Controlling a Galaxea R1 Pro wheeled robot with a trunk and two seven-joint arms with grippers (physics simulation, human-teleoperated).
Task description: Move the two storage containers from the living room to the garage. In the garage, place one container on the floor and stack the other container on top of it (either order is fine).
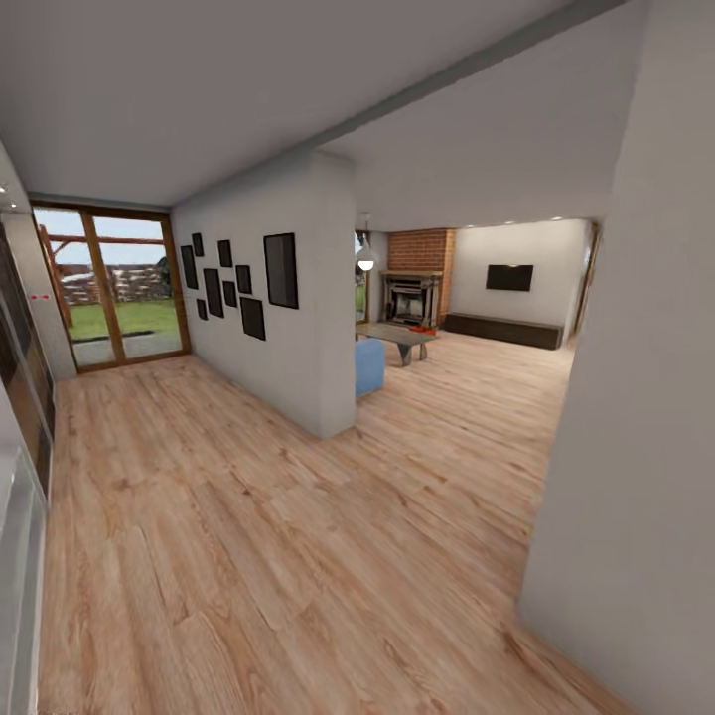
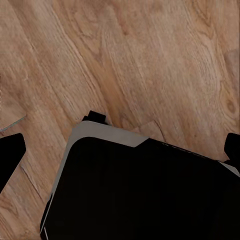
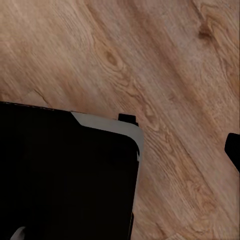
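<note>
1. Light wood-plank flooring [image 1: 248, 556] runs nearest the head camera, under a pale grey wall [image 1: 636, 397] at right.
2. Past a white partition wall [image 1: 298, 338] hung with black picture frames [image 1: 281, 269], the living room shows a red-brick fireplace [image 1: 417, 283], a blue sofa [image 1: 369, 365] and a low grey coffee table [image 1: 399, 338].
3. Small orange-red shapes [image 1: 422, 329] beside that table may be the storage containers; too small to tell.
4. Both wrist views show the robot's black base [image 2: 145, 195] over planks; whether either gripper is released or clenched cannot be told.
</note>
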